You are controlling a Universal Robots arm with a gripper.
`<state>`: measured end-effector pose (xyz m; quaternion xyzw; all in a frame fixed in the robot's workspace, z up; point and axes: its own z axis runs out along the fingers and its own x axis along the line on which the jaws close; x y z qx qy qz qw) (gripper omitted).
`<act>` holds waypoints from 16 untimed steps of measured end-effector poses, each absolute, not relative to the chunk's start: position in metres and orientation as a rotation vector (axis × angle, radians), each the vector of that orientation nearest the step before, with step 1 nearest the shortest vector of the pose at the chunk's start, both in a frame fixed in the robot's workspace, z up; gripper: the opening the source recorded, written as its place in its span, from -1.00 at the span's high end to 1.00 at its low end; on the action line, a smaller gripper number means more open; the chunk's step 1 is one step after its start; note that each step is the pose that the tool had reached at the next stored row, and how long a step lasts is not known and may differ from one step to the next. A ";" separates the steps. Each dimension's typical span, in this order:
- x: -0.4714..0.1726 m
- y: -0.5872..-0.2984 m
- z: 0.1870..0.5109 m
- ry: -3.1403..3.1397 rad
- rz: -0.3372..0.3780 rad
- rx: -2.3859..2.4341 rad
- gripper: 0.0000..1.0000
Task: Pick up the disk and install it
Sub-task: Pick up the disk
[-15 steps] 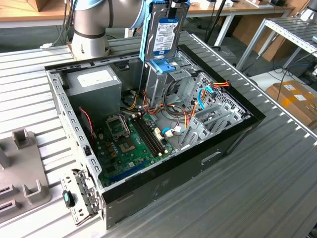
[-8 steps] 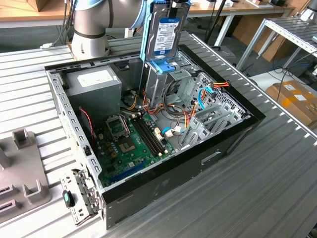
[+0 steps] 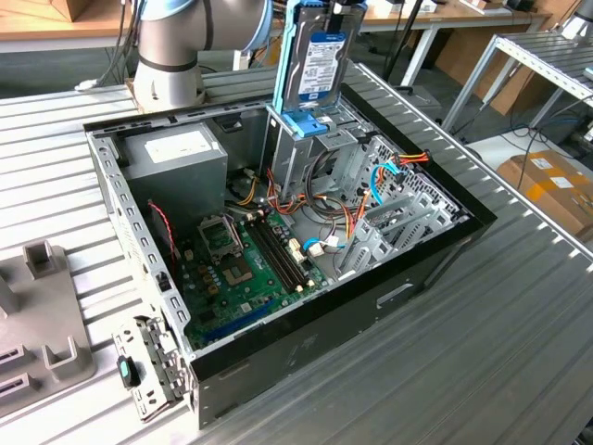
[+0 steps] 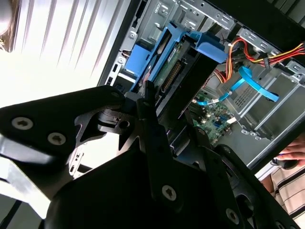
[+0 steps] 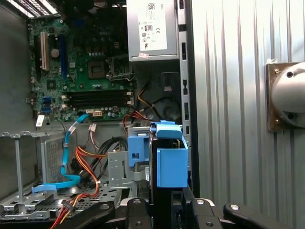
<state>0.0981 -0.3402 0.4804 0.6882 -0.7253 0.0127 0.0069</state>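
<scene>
Disk [image 3: 318, 57] stands on edge above the open case [image 3: 306, 345], label facing the exterior camera. Its lower end sits at or just above the blue bracket [image 3: 306, 122] topping the cage [image 3: 295, 162]; you cannot tell whether they touch.

Across the exterior view from left to right you have the power supply [image 3: 176, 153], the board [image 3: 243, 264], the cage with the disk over it, then the orange cables [image 3: 412, 159].

In the first wrist view the gripper [image 5: 167, 209] has its 2 jaws closed onto the disk's flat faces, at the end away from the cage.

Treat the disk as dense, rigid and sensitive to knocks. Its metal faces may slip, so keep your hold firm there. The carrier [image 5: 170, 164] is thin plastic and will likely flex, so don't squeeze its rails.
</scene>
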 end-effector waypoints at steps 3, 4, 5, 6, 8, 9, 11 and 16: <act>0.109 -0.340 0.480 -2.269 0.040 2.153 0.30; 0.112 -0.340 0.480 -2.269 0.040 2.153 0.30; 0.116 -0.340 0.480 -2.269 0.040 2.153 0.30; 0.118 -0.340 0.480 -2.269 0.040 2.153 0.30; 0.121 -0.340 0.480 -2.269 0.040 2.153 0.30; 0.121 -0.340 0.480 -2.269 0.040 2.153 0.30; 0.121 -0.340 0.480 -2.269 0.040 2.153 0.30; 0.122 -0.343 0.480 -2.269 0.040 2.153 0.30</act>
